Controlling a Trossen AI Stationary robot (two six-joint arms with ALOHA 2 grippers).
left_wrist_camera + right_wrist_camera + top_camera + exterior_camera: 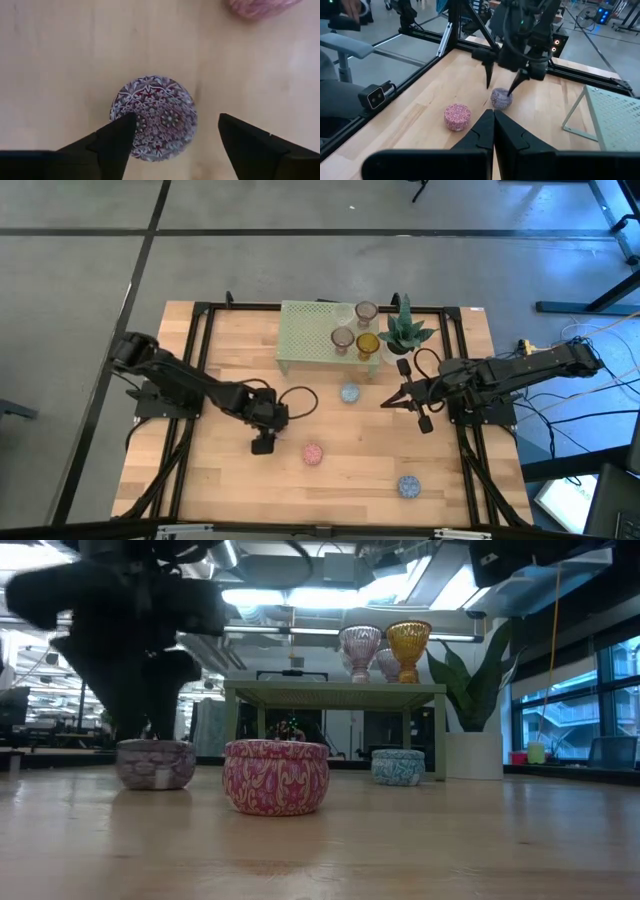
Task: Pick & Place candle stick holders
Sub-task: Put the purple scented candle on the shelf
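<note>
A brownish-mauve holder [154, 116] sits on the table's [220, 480] left half. The left gripper [263, 442] points straight down over it, fingers [116, 141] spread wide, straddling it without gripping. The right gripper [404, 395] hovers right of centre, jaws pressed together, empty, near the blue holder [349, 393].

No readable text, label or number anywhere — only decorative patterns, no lettering.
</note>
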